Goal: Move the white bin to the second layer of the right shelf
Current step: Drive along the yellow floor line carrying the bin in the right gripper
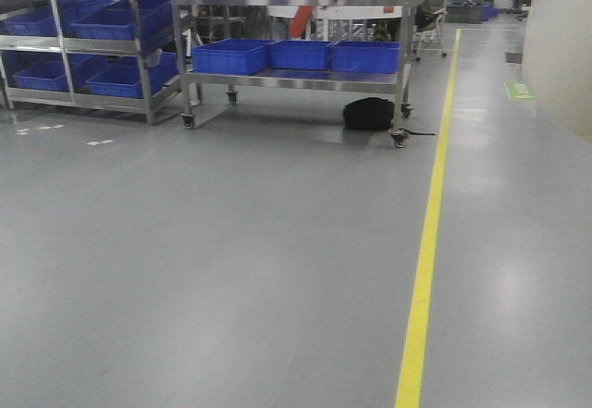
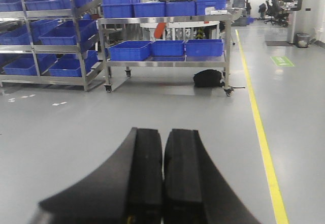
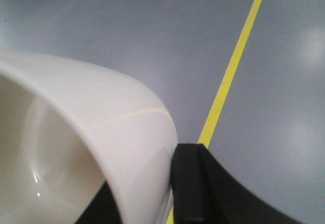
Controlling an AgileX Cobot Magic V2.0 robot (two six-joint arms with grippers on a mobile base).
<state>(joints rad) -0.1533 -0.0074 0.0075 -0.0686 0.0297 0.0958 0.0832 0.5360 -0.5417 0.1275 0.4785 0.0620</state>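
We see left claw (image 2: 163, 137) pressed closed, empty, lower centre; right claw (image 3: 152, 193) pinches cream-white smooth plastic bin (image 3: 86, 112) wall, lower left.

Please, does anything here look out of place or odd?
Yes: a black soft bag lies on the grey floor under the wheeled stainless-steel cart, a thin black cord trailing past its wheel. The blue plastic crates sit tidily.

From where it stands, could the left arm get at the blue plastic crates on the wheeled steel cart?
Probably not: the shut left gripper hangs over open grey floor, with the blue plastic crates far across it.
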